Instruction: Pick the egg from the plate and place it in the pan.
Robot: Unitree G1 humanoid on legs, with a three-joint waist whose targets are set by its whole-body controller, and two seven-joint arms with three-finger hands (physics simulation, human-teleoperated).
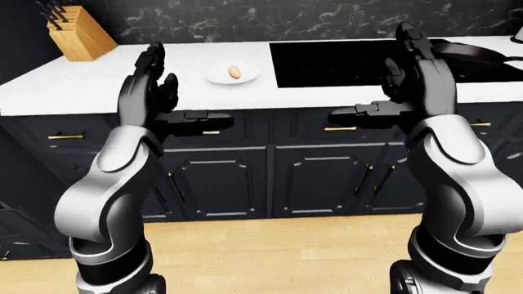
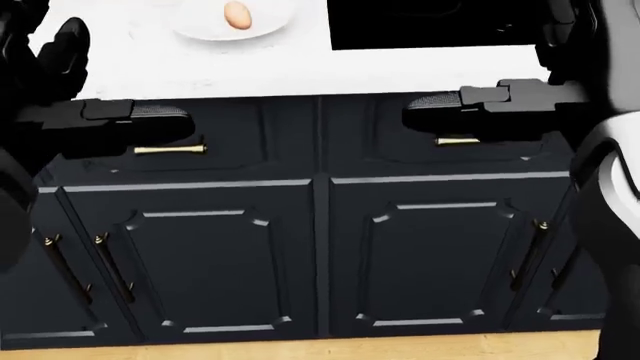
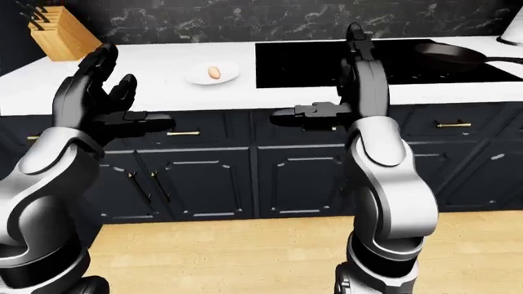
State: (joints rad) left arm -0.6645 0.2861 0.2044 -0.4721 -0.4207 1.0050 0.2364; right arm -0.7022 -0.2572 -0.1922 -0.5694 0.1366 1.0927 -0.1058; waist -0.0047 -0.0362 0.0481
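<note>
A tan egg (image 1: 235, 71) lies on a small white plate (image 1: 219, 78) on the white counter, just left of the black cooktop. The dark pan (image 3: 449, 56) sits on the cooktop's right part. Both hands are raised on the near side of the counter edge, apart from the plate. My left hand (image 1: 176, 92) is open, fingers up and thumb pointing right. My right hand (image 1: 380, 79) is open too, thumb pointing left. In the head view the egg (image 2: 236, 13) shows at the top, between the two thumbs.
A wooden knife block (image 1: 78, 33) stands at the counter's (image 1: 81, 86) upper left. The black cooktop (image 1: 343, 61) fills the counter's right half. Dark cabinet doors and drawers (image 1: 229, 177) with brass handles run below. Wood floor (image 1: 270, 251) lies underneath.
</note>
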